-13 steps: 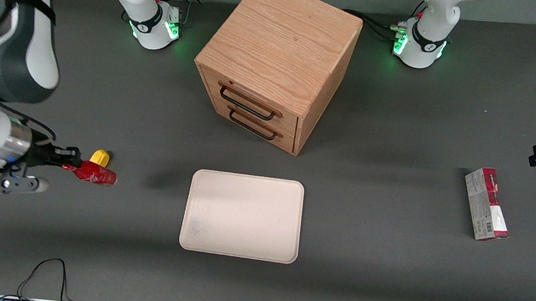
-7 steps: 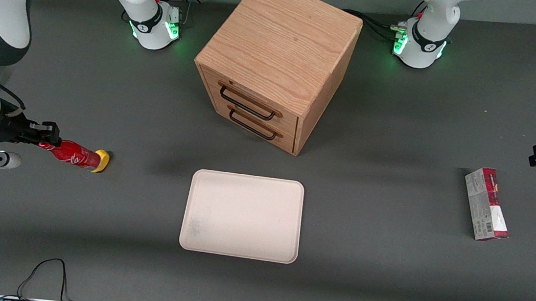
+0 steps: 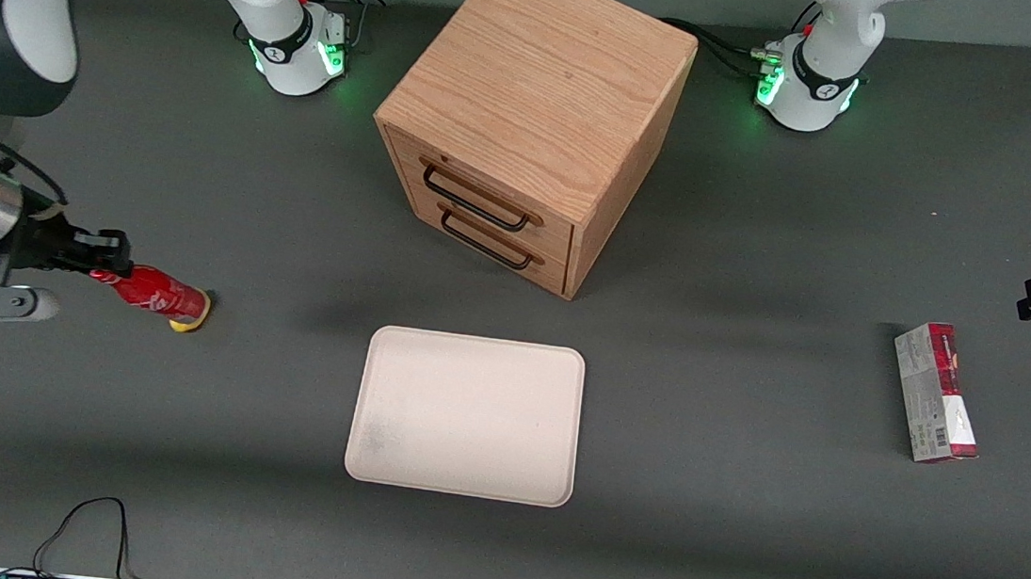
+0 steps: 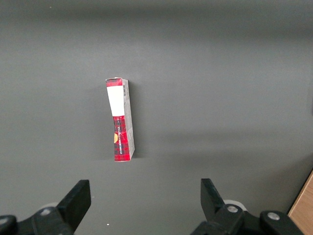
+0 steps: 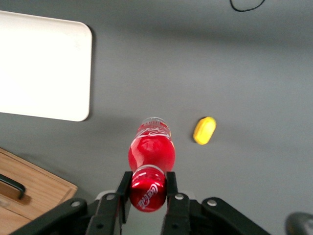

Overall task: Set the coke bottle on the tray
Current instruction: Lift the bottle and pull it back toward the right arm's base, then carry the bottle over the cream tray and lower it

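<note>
My right gripper [image 3: 106,269] is at the working arm's end of the table, shut on the cap end of the coke bottle [image 3: 154,293], a glossy red bottle held lifted off the table with its base pointing toward the tray. In the right wrist view the two black fingers [image 5: 123,188] clamp the red cap of the coke bottle [image 5: 150,156], and my gripper [image 5: 147,188] hangs well above the grey table. The cream tray [image 3: 466,414] lies flat in front of the drawer cabinet, well apart from the bottle; a corner of the tray [image 5: 44,68] shows in the right wrist view.
A small yellow object [image 3: 187,324] lies on the table under the bottle's base. The wooden two-drawer cabinet [image 3: 533,111] stands at the table's middle. A red-and-grey carton box [image 3: 935,391] lies toward the parked arm's end. A black cable [image 3: 81,527] loops near the front edge.
The gripper with the coke bottle rose off the table, swung toward the working arm's end, then came back a little toward the tray. The yellow object stayed put.
</note>
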Robot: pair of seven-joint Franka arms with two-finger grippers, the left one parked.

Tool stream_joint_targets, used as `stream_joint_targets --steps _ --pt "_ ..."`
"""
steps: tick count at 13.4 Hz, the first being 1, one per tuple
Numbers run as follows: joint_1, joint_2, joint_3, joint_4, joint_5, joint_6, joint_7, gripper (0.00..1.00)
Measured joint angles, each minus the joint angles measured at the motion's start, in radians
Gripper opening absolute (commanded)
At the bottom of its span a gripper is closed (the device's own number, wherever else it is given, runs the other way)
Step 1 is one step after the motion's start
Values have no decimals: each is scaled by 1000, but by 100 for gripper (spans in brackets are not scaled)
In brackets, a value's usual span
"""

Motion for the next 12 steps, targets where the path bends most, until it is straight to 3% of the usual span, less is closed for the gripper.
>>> stream_joint_targets --steps 3,7,12 --pt "92 61 8 63 0 9 154 0" --pt "140 283 58 238 0 142 370 0" --pt "161 435 73 296 0 265 399 0"
